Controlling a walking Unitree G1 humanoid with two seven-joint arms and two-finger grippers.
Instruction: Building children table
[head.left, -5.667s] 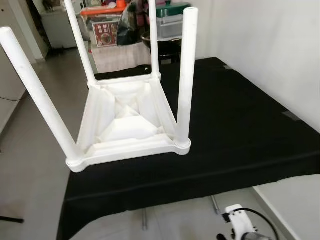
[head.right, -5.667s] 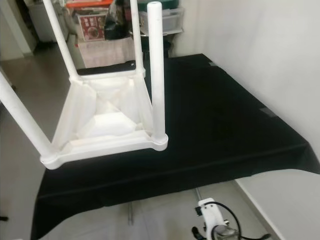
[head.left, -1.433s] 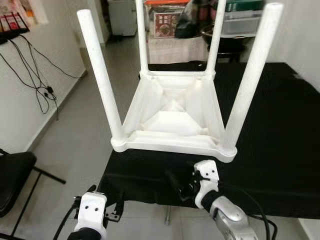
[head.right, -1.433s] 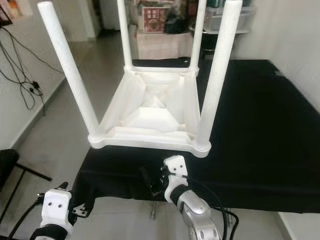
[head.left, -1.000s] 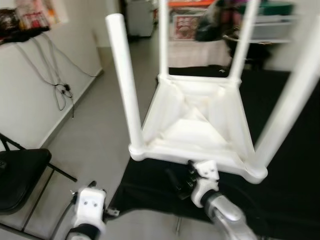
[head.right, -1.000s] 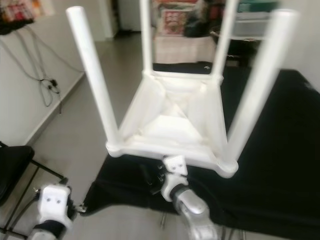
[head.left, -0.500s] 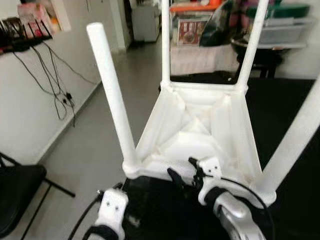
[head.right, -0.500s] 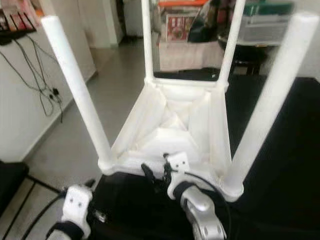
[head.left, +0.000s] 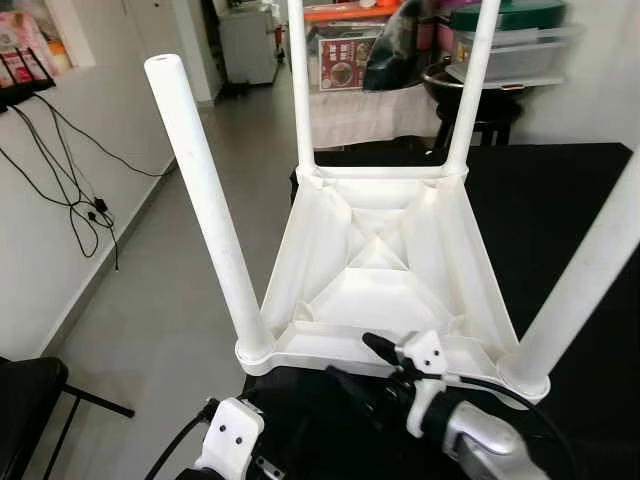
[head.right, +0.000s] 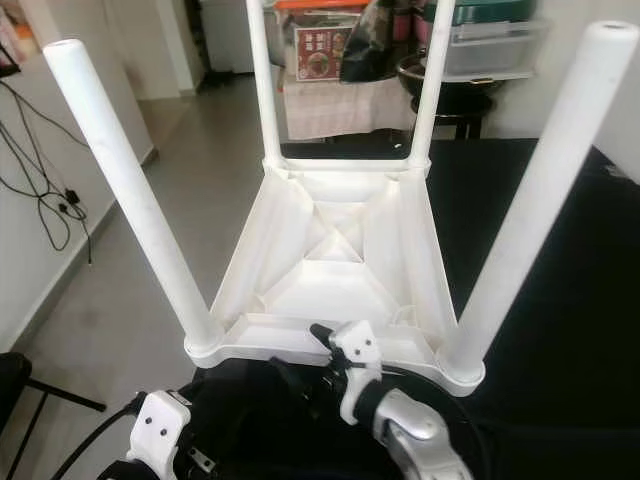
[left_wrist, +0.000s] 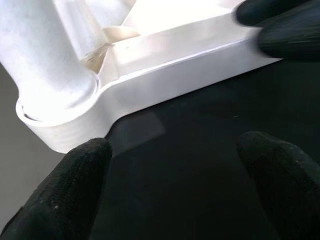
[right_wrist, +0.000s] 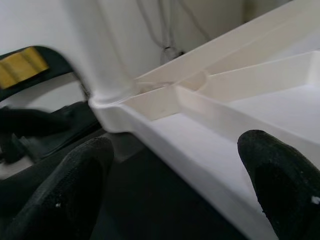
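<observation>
Both grippers, seemingly parted, flank upturned table rim.

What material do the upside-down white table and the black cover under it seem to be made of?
The white table looks like moulded plastic with a smooth matte finish: thin ribs cross its underside, and its round legs sit in moulded sockets. The black cover seems to be cloth, dull and without shine, though its weave is too fine to tell.

The upturned white plastic children's table loses two far legs past the picture's top; the black-draped worktop shows in front of its near rim.
</observation>
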